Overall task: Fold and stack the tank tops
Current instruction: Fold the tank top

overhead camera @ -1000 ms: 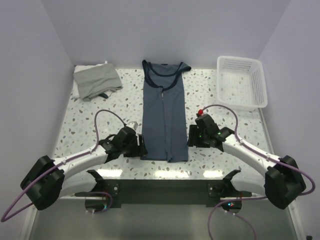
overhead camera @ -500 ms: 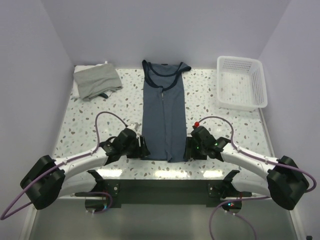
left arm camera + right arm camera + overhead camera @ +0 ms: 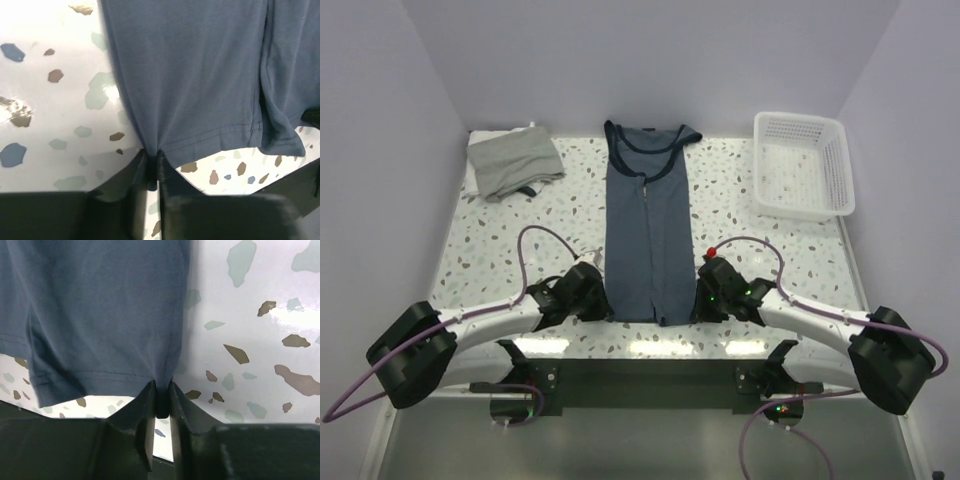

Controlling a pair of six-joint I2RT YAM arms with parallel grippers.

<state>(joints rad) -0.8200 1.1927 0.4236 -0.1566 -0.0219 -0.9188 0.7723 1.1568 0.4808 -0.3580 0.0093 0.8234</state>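
Note:
A navy blue tank top (image 3: pixel 648 230) lies lengthwise down the middle of the table, sides folded in, neckline at the far end. My left gripper (image 3: pixel 606 305) is shut on its near left hem corner (image 3: pixel 150 150). My right gripper (image 3: pixel 696 305) is shut on the near right hem corner (image 3: pixel 161 385). In both wrist views the cloth puckers into the closed jaws. The grey tank top (image 3: pixel 515 163) lies folded at the far left corner, away from both arms.
A white mesh basket (image 3: pixel 804 176) stands at the far right of the speckled table (image 3: pixel 750 200). The table's near edge (image 3: pixel 650 345) runs just below both grippers. Purple walls close in the left, right and far sides.
Both grippers slid toward the near hem of the navy top and in to its corners, then closed on the cloth. The tops and basket have not moved.

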